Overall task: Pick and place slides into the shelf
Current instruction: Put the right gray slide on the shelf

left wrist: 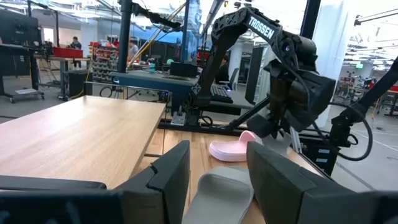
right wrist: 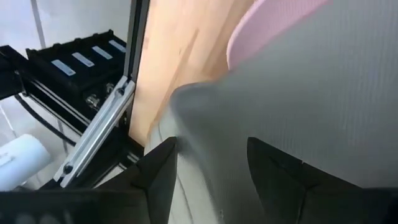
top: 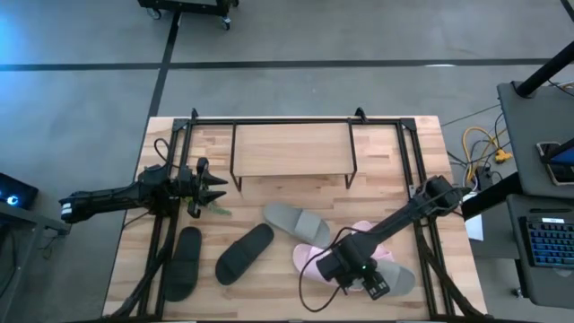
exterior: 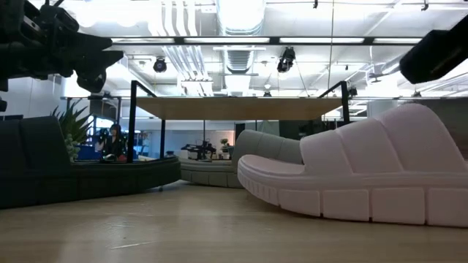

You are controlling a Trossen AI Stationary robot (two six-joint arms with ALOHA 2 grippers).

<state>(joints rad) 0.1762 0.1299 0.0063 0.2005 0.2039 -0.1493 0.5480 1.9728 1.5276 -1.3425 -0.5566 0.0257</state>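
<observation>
My right end effector (top: 359,274) hangs low over the cluster of slides near the worktop's front right corner. Directly under it, the right wrist view shows a pale grey-green slide (right wrist: 298,118) filling the space ahead of my fingers, with a pink slide (right wrist: 273,25) lying against it. My fingers stand apart with grey-green material showing between them, but I cannot tell whether they are closed on the strap or only straddling it.

The shelf (top: 291,149) stands at the middle of the worktop's back edge, away from my right end effector toward the back and to the left. Its top board is bare in the high view. The grey-green slide beneath me seems to lie with its long axis roughly along the front edge, though my own arm covers most of it.

A second grey-green slide (top: 296,222) lies at mid-worktop just in front of the shelf, long axis slanting toward the front right. Two black slides (top: 244,253) lie near the front left, closer to my left arm.

My left end effector (top: 208,187) waits near the left edge beside the shelf, fingers parted and empty, with something small and green just beside it.

How many pink slides are in the cluster is hidden.
</observation>
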